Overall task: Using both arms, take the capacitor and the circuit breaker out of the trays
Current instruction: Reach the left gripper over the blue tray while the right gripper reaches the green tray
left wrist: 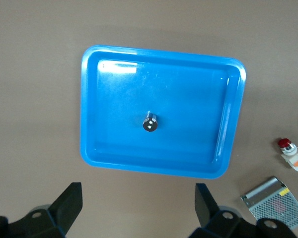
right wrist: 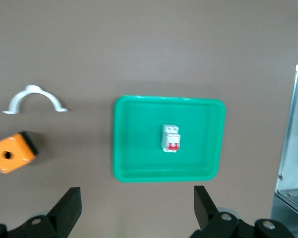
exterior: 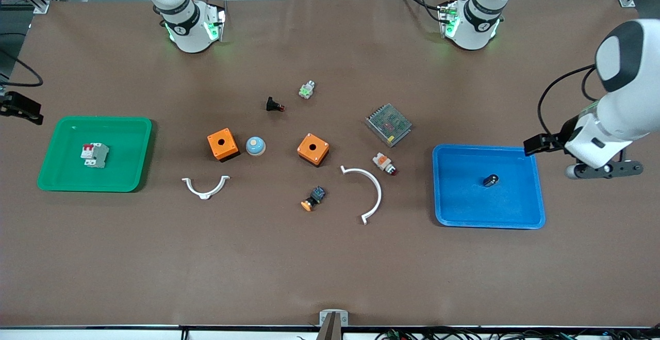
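The capacitor (exterior: pixel 491 180), a tiny black cylinder with a silvery end, lies in the middle of the blue tray (exterior: pixel 454 211); it also shows in the left wrist view (left wrist: pixel 150 122). The breaker (exterior: pixel 95 154), a white-grey block with red levers, lies in the green tray (exterior: pixel 56 175), also in the right wrist view (right wrist: pixel 171 138). My left gripper (exterior: pixel 536 145) (left wrist: pixel 139 208) is open and empty, up in the air beside the blue tray at the left arm's end. My right gripper (exterior: pixel 23 109) (right wrist: pixel 137 208) is open and empty, beside the green tray at the right arm's end.
Between the trays lie two orange boxes (exterior: pixel 223 144) (exterior: pixel 313 149), a blue-white dome (exterior: pixel 255 146), two white curved clips (exterior: pixel 205 187) (exterior: pixel 367 191), a metal mesh box (exterior: pixel 388 124), a black push button (exterior: pixel 274 105), a white-orange button (exterior: pixel 384 163) and other small parts.
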You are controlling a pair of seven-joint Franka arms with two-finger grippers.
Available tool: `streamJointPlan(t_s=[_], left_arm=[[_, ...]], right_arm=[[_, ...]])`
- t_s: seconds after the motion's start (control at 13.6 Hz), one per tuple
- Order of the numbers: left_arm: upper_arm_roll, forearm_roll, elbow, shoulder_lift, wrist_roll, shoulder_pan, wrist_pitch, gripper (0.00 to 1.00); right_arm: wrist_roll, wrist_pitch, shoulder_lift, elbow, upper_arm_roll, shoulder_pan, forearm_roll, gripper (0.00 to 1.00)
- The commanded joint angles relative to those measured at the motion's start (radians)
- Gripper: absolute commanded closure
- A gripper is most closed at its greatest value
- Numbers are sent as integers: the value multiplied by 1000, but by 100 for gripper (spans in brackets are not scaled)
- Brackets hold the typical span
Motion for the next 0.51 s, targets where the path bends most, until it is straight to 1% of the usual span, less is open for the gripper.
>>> streamJointPlan(t_s=[0.0,0.15,0.29,0.37,0.44], left_arm=[[-1,17,-99,-24,-15,-1,102,0],[-1,17,-148,-15,-15,-2,177,0],[-1,17,-191,14,-14,-2,269,0],[-2,20,-214,28,-1,-2,323,0],[-3,52,-231,51,-1,-5,369,0]], right_arm=[[-39,37,84,14,12,-115,-19,0],[-115,101,131,-11,12,-184,-12,0],[-192,181,171,-58,12,-236,37,0],[-236,239,179,-110,12,-264,59,0],[-272,308,179,-173,12,-276,71,0]])
